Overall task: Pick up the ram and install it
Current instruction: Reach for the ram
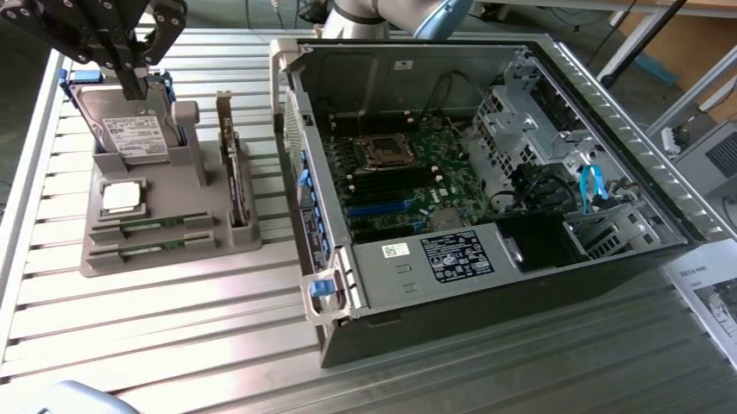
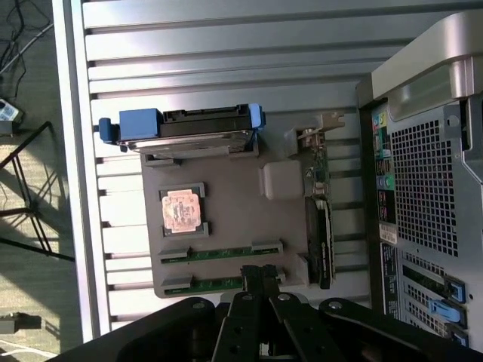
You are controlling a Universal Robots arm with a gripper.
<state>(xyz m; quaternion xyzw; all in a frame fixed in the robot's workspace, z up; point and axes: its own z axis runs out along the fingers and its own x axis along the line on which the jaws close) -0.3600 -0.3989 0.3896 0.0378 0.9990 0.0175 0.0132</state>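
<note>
Heads up, your black claw [image 1: 136, 84] is pinched fully shut with nothing in it, hanging above the grey plastic parts tray [image 1: 116, 259]. Both long, thin green ram sticks [image 2: 219, 253] lie in their slots in that tray, near the square silver processor chip [image 2: 181, 210]. The claw's fingertips [image 2: 253, 277] sit well above the tray. The open black computer case [image 1: 381, 69] is on the exterior view's right.
</note>
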